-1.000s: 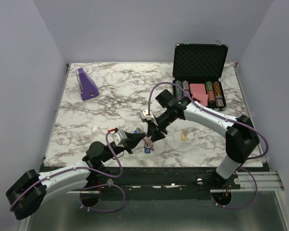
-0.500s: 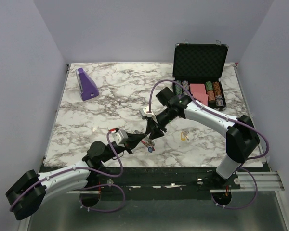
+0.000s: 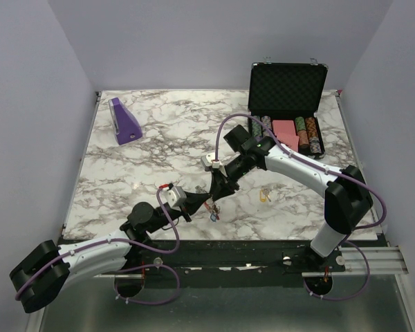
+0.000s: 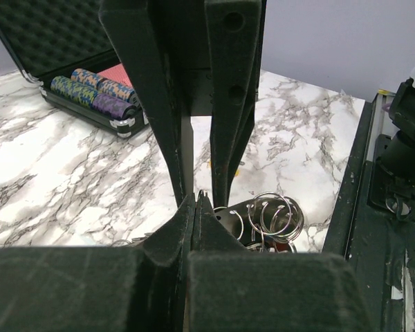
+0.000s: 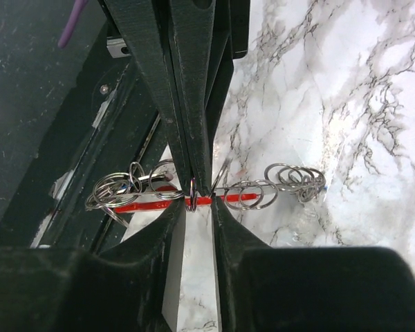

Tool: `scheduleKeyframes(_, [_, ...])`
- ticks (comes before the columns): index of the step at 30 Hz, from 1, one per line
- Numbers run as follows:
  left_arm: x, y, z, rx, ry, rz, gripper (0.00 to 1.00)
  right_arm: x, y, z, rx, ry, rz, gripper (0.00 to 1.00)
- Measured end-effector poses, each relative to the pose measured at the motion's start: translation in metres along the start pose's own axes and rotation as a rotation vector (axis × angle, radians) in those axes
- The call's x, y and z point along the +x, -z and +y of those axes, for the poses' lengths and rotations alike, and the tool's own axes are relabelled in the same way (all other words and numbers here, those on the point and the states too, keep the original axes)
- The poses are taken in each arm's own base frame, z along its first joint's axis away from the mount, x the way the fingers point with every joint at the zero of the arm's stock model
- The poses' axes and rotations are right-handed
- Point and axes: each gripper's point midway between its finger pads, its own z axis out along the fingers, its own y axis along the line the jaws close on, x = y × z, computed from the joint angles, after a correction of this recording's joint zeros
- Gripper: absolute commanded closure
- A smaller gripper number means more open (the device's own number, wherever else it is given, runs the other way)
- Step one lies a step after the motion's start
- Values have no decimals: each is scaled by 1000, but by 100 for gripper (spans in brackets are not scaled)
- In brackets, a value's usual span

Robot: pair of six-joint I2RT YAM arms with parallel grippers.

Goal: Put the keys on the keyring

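Your left pincer [image 4: 196,202] reaches in low, clamped on the keyring [image 5: 146,206] hanging just below its tips, while your right pincer [image 5: 193,204] angles down tip-to-tip against it, jaws narrow around one ring, grip unclear.

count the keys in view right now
2. A yellow-headed key lies alone on the marble table, to the right of the bunch. A blue-headed key sits in the keyring bunch near the table's front edge. Others may be hidden in the bunch.

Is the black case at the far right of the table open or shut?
Open. The case has its foam-lined lid raised, and the chips inside show.
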Motion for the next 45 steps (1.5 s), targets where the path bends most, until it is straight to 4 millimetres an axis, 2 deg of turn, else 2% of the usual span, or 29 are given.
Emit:
scheduleKeyframes(5, [-2,0,0,0,-1,-6,100,-1,1,-1,3,1,-3,85])
scheduleKeyframes(9, [-3,0,1,-5,0,-11,100,-2,2,-2,5,4,-4,99])
scheduleKeyframes(20, [-7,0,3,-22,9,-26,100,-8,5,-4,0,-14,14,99])
scheduleKeyframes(22, [-8,0,3,-23,16,-27,88,-8,7,-5,-3,-18,33,99])
scheduleKeyframes(23, [-7,1,3,-23,20,-25,75,-8,8,-5,-3,-21,45,99])
scheduleKeyframes(25, [-6,2,3,-29,31,-15,61,-7,9,-6,-6,-24,73,99])
scheduleKeyframes(30, [14,10,5,-54,73,73,53,4,17,-7,21,-38,162,99])
scheduleKeyframes(33, [28,17,5,-66,96,136,51,11,23,-10,44,-30,217,99])
scheduleKeyframes(40, [42,23,5,-77,115,198,51,21,34,-11,64,-15,310,99])
scheduleKeyframes(42, [45,24,6,-79,116,209,52,24,35,-10,61,-18,321,99])
scheduleKeyframes(45, [46,22,6,-79,115,219,61,25,34,-9,56,-18,328,99])
